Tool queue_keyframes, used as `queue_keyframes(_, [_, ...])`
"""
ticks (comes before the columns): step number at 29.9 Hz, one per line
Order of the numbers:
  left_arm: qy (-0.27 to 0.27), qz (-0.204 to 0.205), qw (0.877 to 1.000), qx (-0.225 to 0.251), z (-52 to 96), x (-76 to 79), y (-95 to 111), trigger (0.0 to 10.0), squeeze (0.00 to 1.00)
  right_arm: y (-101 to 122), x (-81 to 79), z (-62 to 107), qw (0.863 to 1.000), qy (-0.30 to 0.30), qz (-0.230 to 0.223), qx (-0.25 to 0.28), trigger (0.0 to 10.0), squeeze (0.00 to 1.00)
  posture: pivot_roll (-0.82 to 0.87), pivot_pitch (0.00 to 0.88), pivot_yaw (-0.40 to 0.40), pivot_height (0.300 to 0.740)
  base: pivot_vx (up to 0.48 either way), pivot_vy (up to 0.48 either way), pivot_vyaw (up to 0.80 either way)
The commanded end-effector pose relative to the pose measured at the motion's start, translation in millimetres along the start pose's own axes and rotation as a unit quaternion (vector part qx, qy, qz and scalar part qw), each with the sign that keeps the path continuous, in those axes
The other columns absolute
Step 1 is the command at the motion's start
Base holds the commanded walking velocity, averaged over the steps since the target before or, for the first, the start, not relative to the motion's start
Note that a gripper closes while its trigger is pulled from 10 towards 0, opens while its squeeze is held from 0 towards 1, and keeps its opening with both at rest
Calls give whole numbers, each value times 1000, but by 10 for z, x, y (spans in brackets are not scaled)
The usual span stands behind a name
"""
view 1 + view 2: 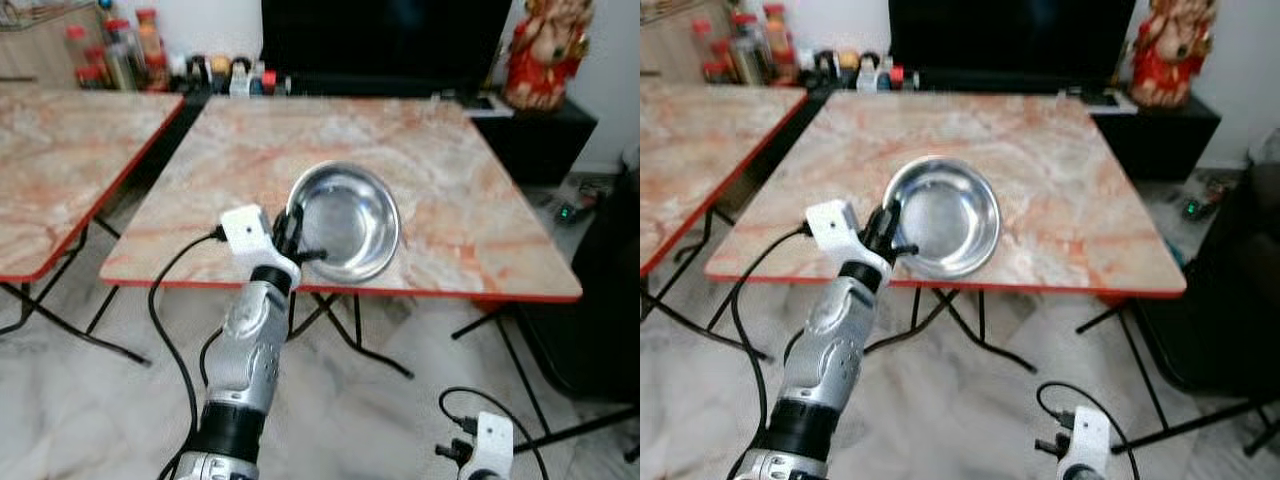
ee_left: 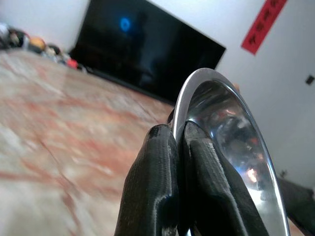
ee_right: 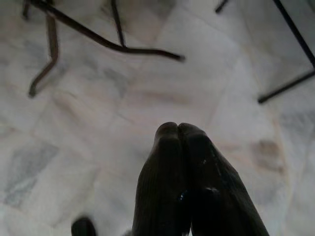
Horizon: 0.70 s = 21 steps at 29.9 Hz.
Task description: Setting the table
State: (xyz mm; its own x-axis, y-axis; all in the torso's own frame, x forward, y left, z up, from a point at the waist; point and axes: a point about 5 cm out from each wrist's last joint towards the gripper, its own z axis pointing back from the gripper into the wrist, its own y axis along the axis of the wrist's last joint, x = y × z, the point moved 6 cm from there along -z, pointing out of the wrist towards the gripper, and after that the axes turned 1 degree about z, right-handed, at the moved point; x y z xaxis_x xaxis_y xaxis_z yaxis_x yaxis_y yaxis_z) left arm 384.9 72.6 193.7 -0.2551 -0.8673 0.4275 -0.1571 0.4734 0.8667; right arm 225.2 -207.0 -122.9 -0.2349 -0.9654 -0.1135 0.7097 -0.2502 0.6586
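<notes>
A shiny steel bowl (image 1: pixel 347 218) is tilted over the front edge of the marble-patterned table (image 1: pixel 420 150). My left gripper (image 1: pixel 290 240) is shut on the bowl's near left rim. In the left wrist view its two black fingers (image 2: pixel 162 182) pinch the thin rim of the steel bowl (image 2: pixel 231 132), which stands on edge. My right arm (image 1: pixel 490 445) hangs low by the floor; its gripper (image 3: pixel 179 135) is shut on nothing above the tiles.
A second marble table (image 1: pixel 60 150) stands to the left with a gap between. Bottles and jars (image 1: pixel 130 50) line the back, beside a dark TV (image 1: pixel 385 40) and a red figurine (image 1: pixel 548 50). Folding table legs (image 1: pixel 330 320) cross under the table. A dark chair (image 1: pixel 600 290) is at right.
</notes>
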Motion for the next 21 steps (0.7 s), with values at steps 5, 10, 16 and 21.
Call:
queue_keyframes(5, [2, -5, 1000, 11, -4, -43, 79, 10000, 0, -22, -96, -8, 1000, 8, -7, -3, 10000, 0, -13, 0, -28, 740, 375, 0, 0])
queue_keyframes(10, [0, -4, 1000, 9, -5, -24, 61, 10000, 0, -29, -91, -6, 1000, 8, -8, -4, 10000, 0, -13, 0, -29, 740, 377, 0, 0])
queue_keyframes(16, [-2, -4, 1000, 8, -10, -20, 61, 10000, 0, -42, -95, -7, 1000, 7, -10, -8, 10000, 0, -10, 0, -28, 740, 378, 0, 0])
queue_keyframes(21, [-5, -3, 1000, 6, -8, -6, 51, 10000, 0, -29, -109, -9, 1000, 10, -6, -5, 10000, 0, -10, 0, -28, 740, 379, 0, 0])
